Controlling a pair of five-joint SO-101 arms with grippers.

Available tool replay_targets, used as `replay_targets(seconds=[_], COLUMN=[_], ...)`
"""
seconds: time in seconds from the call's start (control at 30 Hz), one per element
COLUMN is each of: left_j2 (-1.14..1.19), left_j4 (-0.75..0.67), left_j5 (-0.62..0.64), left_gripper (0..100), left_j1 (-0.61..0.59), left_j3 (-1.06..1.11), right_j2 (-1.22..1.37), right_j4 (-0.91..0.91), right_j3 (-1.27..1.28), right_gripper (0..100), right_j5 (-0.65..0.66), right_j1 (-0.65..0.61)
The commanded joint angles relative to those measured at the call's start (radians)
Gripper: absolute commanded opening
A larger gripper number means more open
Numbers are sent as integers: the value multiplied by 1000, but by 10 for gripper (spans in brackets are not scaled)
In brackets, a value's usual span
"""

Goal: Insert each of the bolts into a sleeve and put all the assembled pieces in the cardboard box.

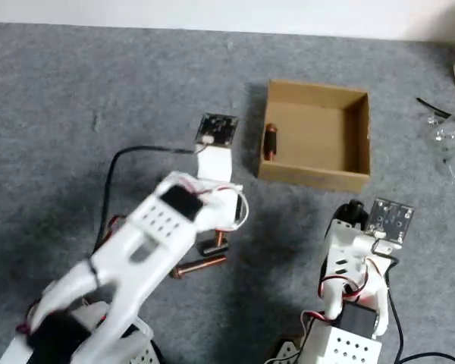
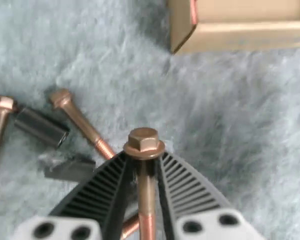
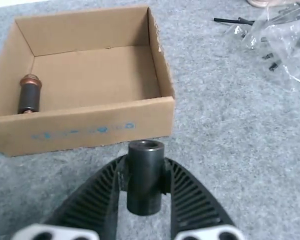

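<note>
left gripper (image 2: pixel 144 165) clenched on bolt (image 2: pixel 144 143); right gripper (image 3: pixel 144 167) grasps sleeve (image 3: pixel 145 150), near box (image 3: pixel 90 120). step: mating. next, likely: align shank with bore, push through.

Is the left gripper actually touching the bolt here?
Touching: in the left wrist view, the left gripper pinches the bolt shaft from both sides.

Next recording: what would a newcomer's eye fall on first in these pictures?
The left gripper clamps a copper bolt by its shank, with the head just past the fingertips. The right gripper holds a dark sleeve close to the cardboard box. One assembled piece lies inside the box against a side wall.
</note>
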Motion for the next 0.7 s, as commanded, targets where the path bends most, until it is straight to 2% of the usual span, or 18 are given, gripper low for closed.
replay_targets(seconds=[0.0, 0.17, 0.47, 0.67], left_j2=[-219, -404, -730, -895], left_j4=[-192, -408, -941, -1254], left_j5=[-8, -12, -229, -241], left_gripper=[5, 5, 5, 5], left_j1=[-10, -13, -48, -50], left_j3=[156, 357, 769, 952], right_j2=[-21, -21, -21, -21], right_j4=[-36, -36, -36, -35], right_j3=[54, 54, 56, 58], right_gripper=[4, 4, 4, 4], right_j5=[57, 64, 68, 75], right_j1=[-42, -53, -97, -157])
